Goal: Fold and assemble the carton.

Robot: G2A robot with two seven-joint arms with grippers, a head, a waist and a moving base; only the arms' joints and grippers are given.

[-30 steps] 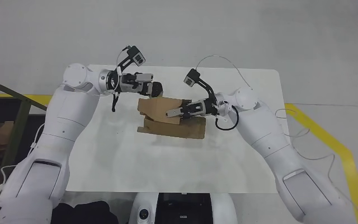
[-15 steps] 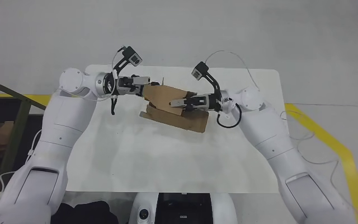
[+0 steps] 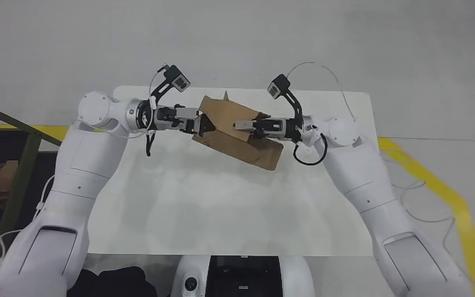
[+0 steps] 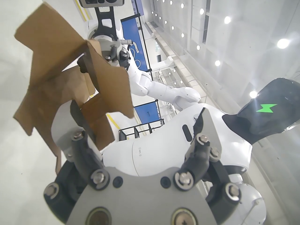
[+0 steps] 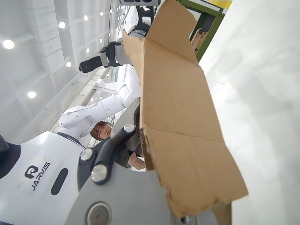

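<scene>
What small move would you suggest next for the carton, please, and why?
Probably close the left gripper on the nearest flap. The carton hangs tilted above the table, only half opened; the right gripper clamps it, while the left jaws stand open beside it.

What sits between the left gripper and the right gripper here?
The partly unfolded carton fills that stretch: the left gripper is at one edge, the right gripper over its middle, as the top view shows.

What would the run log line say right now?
carton: partly folded, tilted | left gripper: open, at carton flap | right gripper: against carton panel
</scene>
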